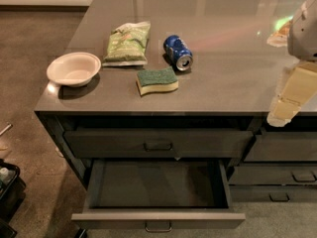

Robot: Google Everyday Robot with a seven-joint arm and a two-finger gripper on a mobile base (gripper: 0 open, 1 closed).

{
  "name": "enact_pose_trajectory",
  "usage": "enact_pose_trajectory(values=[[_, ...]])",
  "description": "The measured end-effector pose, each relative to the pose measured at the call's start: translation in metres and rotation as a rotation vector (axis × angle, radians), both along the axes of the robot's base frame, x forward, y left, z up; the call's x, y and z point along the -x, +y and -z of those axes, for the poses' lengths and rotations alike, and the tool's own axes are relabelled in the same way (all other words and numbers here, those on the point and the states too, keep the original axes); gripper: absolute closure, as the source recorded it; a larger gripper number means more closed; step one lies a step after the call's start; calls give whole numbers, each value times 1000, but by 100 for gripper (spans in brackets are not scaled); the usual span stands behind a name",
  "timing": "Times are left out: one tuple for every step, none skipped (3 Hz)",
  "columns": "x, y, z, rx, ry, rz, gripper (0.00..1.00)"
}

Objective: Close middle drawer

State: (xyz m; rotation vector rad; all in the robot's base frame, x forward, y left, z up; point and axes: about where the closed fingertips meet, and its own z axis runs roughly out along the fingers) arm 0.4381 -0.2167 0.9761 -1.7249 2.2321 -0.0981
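The middle drawer (158, 219) is pulled far out from the front of the dark grey counter (223, 78). Its empty dark tray (156, 185) shows from above, and its small loop handle (158, 227) sits at the centre of the front, at the bottom edge of the view. The slimmer drawer above it (158, 143) is nearly flush with its own handle showing. My gripper (285, 108), pale cream, hangs at the right over the counter's front edge, up and to the right of the open drawer and apart from it.
On the counter lie a white bowl (74, 69), a green snack bag (127, 43), a blue can on its side (178, 52) and a green-and-yellow sponge (157, 81). More drawers (277, 175) stand to the right. A dark bin (7, 187) is on the floor at left.
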Motion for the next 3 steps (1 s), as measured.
enact_pose_trajectory(values=[[0,0,0,0,0,0,0],[14,-2,15,-38,18,23,0],[48,4,44,-160,25,99,0]])
